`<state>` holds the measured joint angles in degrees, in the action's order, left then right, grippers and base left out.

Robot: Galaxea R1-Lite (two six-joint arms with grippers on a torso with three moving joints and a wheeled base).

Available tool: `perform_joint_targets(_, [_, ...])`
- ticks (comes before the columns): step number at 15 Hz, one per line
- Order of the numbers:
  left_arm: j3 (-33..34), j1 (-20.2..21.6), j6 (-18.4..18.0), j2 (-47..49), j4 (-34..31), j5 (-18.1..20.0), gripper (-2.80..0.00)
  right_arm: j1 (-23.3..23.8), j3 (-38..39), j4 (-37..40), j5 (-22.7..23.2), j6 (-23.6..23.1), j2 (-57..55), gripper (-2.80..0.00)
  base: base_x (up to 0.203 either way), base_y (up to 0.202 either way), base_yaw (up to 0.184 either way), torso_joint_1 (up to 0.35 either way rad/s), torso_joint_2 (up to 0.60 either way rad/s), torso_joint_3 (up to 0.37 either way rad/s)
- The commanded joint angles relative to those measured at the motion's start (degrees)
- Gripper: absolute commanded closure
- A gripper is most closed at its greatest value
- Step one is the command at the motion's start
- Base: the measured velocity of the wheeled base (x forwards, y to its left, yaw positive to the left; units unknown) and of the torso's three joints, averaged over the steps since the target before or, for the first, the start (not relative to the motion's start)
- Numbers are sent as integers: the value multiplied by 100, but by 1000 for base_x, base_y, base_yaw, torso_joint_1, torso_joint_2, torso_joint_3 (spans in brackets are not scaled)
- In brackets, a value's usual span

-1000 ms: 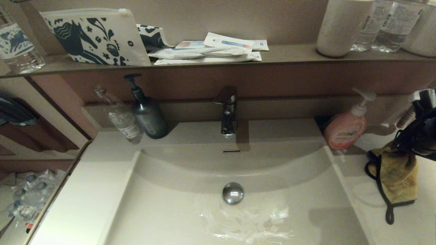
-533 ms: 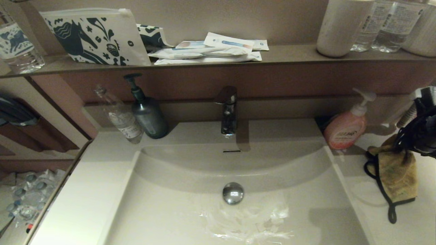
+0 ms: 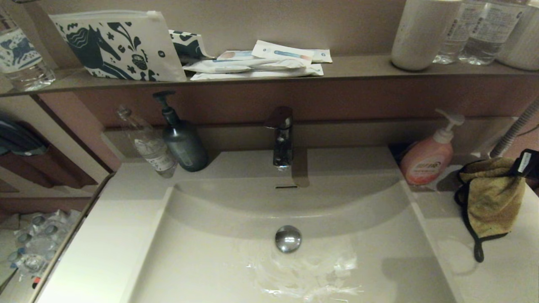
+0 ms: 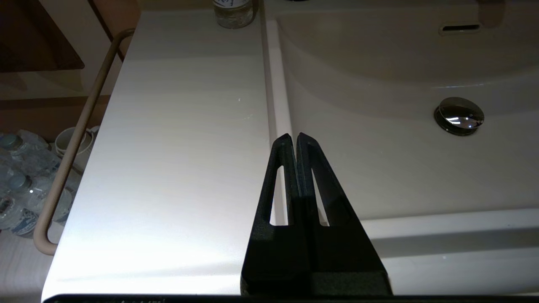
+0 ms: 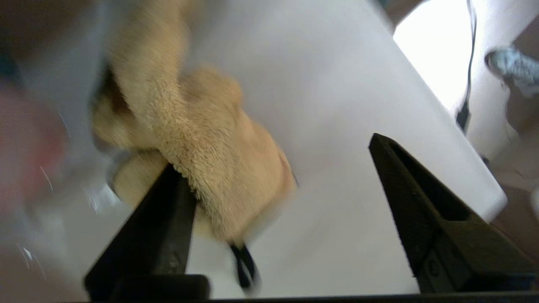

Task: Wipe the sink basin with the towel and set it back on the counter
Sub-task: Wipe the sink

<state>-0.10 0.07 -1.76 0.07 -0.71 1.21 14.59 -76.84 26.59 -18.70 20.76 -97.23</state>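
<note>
On the counter (image 3: 509,273) right of the sink basin (image 3: 236,269), head view: the towel (image 3: 490,198) lies crumpled just beside the pink soap bottle (image 3: 427,158), near the right edge. Looks like the put-back step, basically done. Left wrist view: left gripper (image 4: 293,141) parked over the basin's left rim, jaws pressed together. Right wrist view: right gripper (image 5: 278,168) jaws spread wide, one finger against the towel (image 5: 198,143), gripping nothing. Next: lift straight off without snagging the black edging; bare counter beyond.

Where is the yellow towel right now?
In the head view, the towel lies crumpled on the counter to the right of the sink basin, just beside the pink soap bottle.
</note>
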Motion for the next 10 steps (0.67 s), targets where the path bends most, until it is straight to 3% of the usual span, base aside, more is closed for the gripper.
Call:
perform_joint_targets(1, [1,1,0,1,0,2,0,49,-3,406,81,-71,74,-280,0,0,0,0,0,0])
perform_joint_targets(5, [-1,1,3,1,0,2,0,52,-12,765,349,-124,-314,-280,0,0,0,0,0,0])
perform_joint_targets(10, [1,1,3,1,0,2,0,407,-223,794,1847,-361,-627,-280,0,0,0,0,0,0])
